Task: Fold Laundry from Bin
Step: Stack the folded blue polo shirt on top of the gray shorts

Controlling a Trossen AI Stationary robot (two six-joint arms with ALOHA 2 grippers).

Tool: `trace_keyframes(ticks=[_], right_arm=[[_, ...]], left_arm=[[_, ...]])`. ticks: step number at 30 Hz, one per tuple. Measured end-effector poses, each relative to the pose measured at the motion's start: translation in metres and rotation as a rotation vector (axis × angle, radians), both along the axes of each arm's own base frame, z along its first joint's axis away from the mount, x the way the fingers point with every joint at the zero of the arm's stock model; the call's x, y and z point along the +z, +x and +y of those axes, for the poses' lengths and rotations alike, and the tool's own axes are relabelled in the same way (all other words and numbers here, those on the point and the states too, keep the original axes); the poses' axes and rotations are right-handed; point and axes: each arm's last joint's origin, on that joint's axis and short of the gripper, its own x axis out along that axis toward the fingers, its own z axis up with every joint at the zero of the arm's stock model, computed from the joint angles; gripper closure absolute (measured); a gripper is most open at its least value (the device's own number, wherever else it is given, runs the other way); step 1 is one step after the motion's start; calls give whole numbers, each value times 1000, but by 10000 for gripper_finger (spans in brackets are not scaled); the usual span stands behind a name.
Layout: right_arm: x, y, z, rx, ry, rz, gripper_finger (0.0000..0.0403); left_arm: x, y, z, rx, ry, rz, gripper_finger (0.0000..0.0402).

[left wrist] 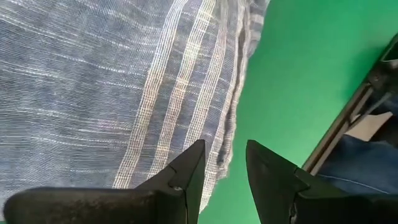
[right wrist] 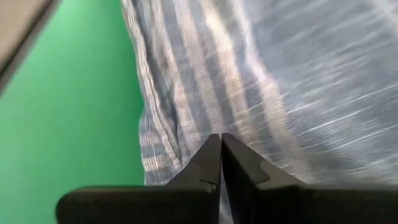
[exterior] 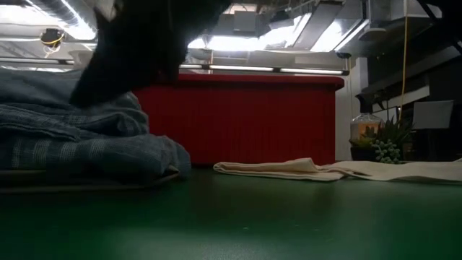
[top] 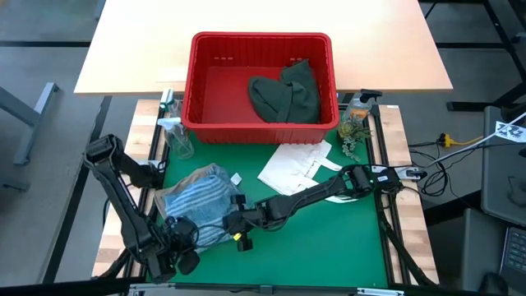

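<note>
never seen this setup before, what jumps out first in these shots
The big red bin at the table's far side, with a dark green garment inside. Nearer, both grippers meet at a bunched blue striped shirt on the green mat: left gripper open, right gripper shut.

shirt (top: 197,201): blue-white striped, bunched on green mat, near-left | green garment (top: 288,94): crumpled in bin's right half | bin (top: 201,82): red, far side

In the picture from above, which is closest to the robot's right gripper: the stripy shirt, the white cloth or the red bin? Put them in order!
From the right gripper:
1. Striped shirt, right beside it on the left.
2. White cloth, mid-mat, farther back.
3. Red bin, at the back.
</note>
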Motion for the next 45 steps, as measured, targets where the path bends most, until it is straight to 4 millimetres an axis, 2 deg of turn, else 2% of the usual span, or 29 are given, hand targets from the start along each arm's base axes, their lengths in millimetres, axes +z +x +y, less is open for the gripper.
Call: trace_keyframes(ticks=[7,10,14,22,25,30,34,38,42,45], right_arm=[[35,-2,-5,-11,-9,-108,386],[40,2,-12,-23,-24,-161,386],[44,9,-33,-62,-18,-204,386],[48,19,-89,-222,65,-256,386],[41,22,-108,-264,67,-245,386],[9,30,-128,-336,93,-192,386],[-16,33,-132,-346,90,-139,386],[-34,36,-132,-348,86,-110,386],[-37,35,-132,-348,83,-94,386],[-30,34,-132,-341,82,-98,386]], left_arm=[[7,1,5,6,-13,-18,290],[7,4,9,32,-1,-20,290],[7,9,17,81,57,-43,290],[6,-1,42,171,254,105,290],[7,-7,51,194,336,157,290],[8,-9,56,200,385,189,290],[-6,-10,57,212,378,190,290],[-28,-13,60,222,358,196,290],[-47,-15,63,223,323,181,290],[-49,-15,62,227,308,176,290]])
